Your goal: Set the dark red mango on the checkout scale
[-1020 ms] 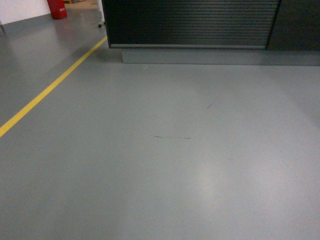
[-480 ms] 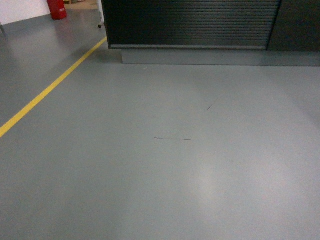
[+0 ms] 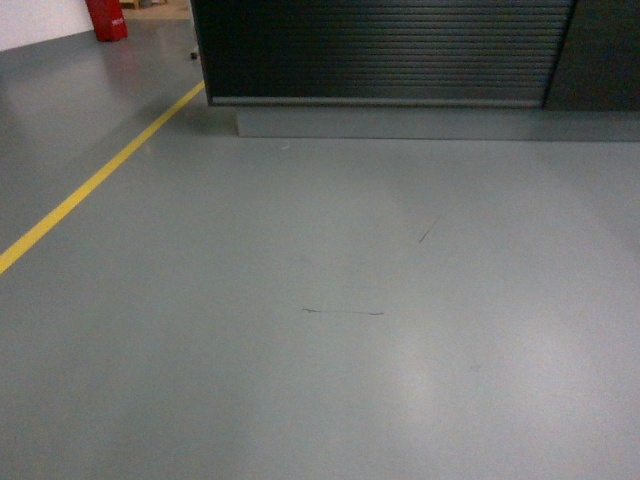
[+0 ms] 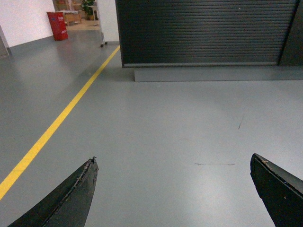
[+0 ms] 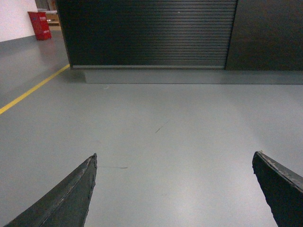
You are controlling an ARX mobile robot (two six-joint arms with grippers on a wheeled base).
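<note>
Grey floor (image 3: 330, 380) fills most of what can be seen, smooth and slightly shiny, with a pale patch of reflected light close to the robot. Nearest of all are the two grippers. The left gripper (image 4: 173, 189) has its dark fingers (image 4: 75, 198) spread wide, one at each lower corner of its wrist view, with only bare floor between them. The right gripper (image 5: 175, 189) stands the same way, its fingers (image 5: 71, 198) far apart and holding nothing. Neither gripper shows in the head view.

A little further out, a thin dark scuff mark (image 3: 343, 312) lies across the floor, and a shorter slanting scratch (image 3: 426, 233) sits beyond it to the right. A yellow line (image 3: 95, 180) runs diagonally along the left side, heading away toward the far wall.

Beyond the marks stands the checkout (image 3: 385, 50), its dark front made of horizontal ribbed slats over a grey base (image 3: 400, 122), with a plain dark panel (image 3: 605, 55) joining it on the right. Only its front is visible; its top is out of frame, so the scale and the dark red mango cannot be seen in any view.

Farthest off, at the upper left, a red container (image 3: 106, 18) stands on the floor by a white wall (image 3: 40, 20).
</note>
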